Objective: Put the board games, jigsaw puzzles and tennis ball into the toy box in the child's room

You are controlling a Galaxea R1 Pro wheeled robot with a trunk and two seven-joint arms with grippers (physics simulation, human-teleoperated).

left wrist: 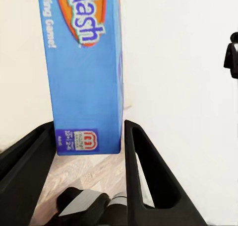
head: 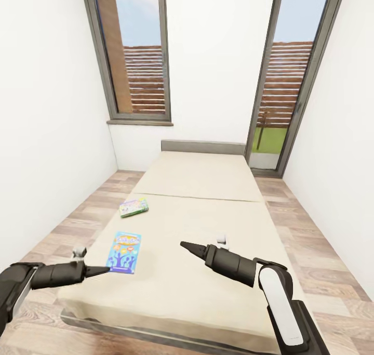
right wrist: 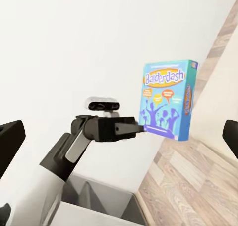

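Our left gripper [head: 102, 270] reaches level over the bed [head: 208, 225], fingers gripping the near edge of the blue board game [head: 124, 251] held up there. Our right gripper [head: 188, 248] hovers mid-bed, jaws wide open. The green-pink game [head: 134, 207] lies farther up

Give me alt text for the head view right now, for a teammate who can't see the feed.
A bare beige bed runs away toward two tall windows, with a blue board game near its left edge and a green-pink board game farther up. The left gripper has its fingers at the blue box's near edge; the right gripper hovers over the mattress.
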